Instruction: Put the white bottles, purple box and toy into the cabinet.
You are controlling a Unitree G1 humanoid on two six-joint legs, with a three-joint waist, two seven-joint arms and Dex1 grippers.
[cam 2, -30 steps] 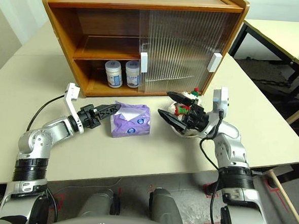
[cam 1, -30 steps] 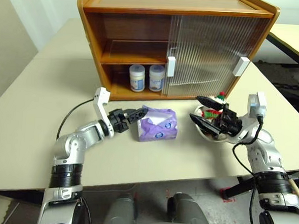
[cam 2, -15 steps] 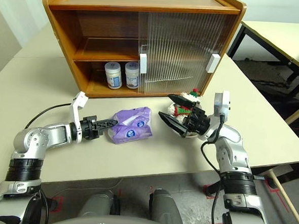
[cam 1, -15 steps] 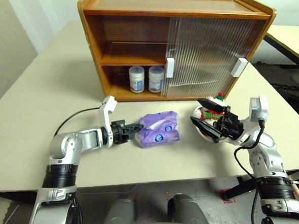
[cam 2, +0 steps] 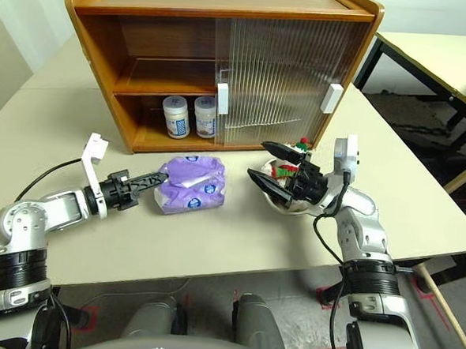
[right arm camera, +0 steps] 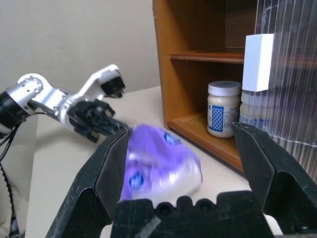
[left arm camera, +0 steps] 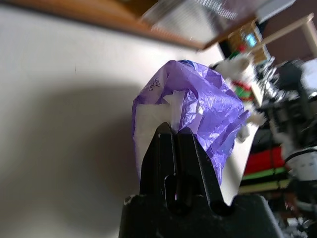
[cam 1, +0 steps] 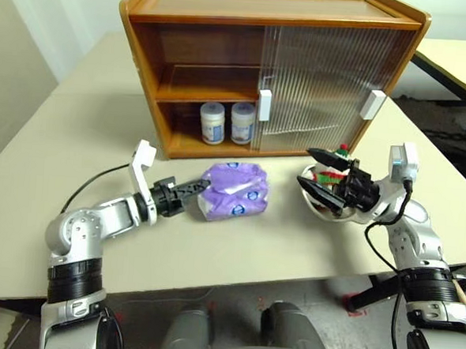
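Note:
The purple box (cam 1: pixel 236 193) lies on the table in front of the cabinet (cam 1: pixel 203 14), its soft wrapper bunched up. My left gripper (cam 1: pixel 201 188) is shut on the box's left end, and its fingertips (left arm camera: pixel 171 133) pinch the wrapper. Two white bottles (cam 1: pixel 212 123) (cam 1: pixel 242 121) stand side by side on the cabinet's lower shelf, in the open left half. The toy (cam 1: pixel 333 177) sits in a round white bowl (cam 1: pixel 330 210) to the right of the box. My right gripper (cam 1: pixel 318 176) is open, with one finger above and one below the toy's left side.
The cabinet's two ribbed sliding doors (cam 1: pixel 326 69) cover its right half, each with a white handle (cam 1: pixel 265 104). The upper shelf (cam 1: pixel 207 82) is bare. A second table (cam 1: pixel 462 58) stands at the far right, beyond a gap.
My left gripper has shut on the purple box's end and drawn back to the left, tipping and bunching the box. The right arm has kept still.

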